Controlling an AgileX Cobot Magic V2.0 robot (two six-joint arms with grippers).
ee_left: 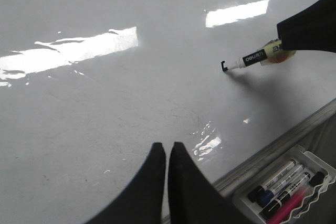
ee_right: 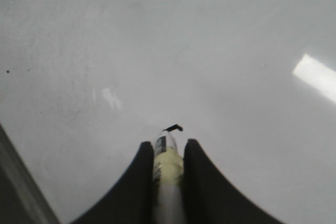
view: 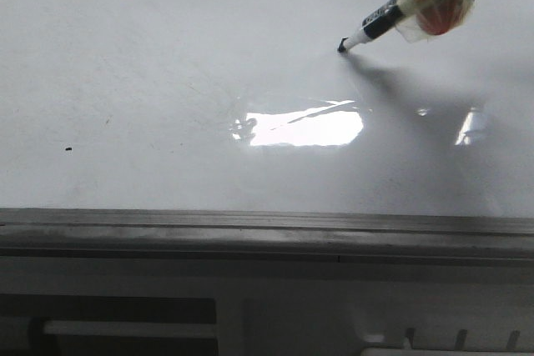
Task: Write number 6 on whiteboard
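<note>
The whiteboard [view: 167,56] fills the front view, with its grey frame edge [view: 267,227] at the near side. My right gripper [ee_right: 168,148] is shut on a black marker [view: 380,21] wrapped in yellowish tape, held at the far right with its tip touching the board. Only a short black hooked stroke of the number 6 [ee_left: 224,66] shows at the tip; it also shows in the right wrist view [ee_right: 173,128]. The marker shows in the left wrist view [ee_left: 257,57] too. My left gripper [ee_left: 167,150] is shut and empty, above the board's near part.
A tiny black dot [view: 68,149] marks the board at the left. A bright light reflection [view: 304,127] lies mid-board. A white tray [ee_left: 315,161] with several spare markers [ee_left: 281,182] sits beside the board's frame.
</note>
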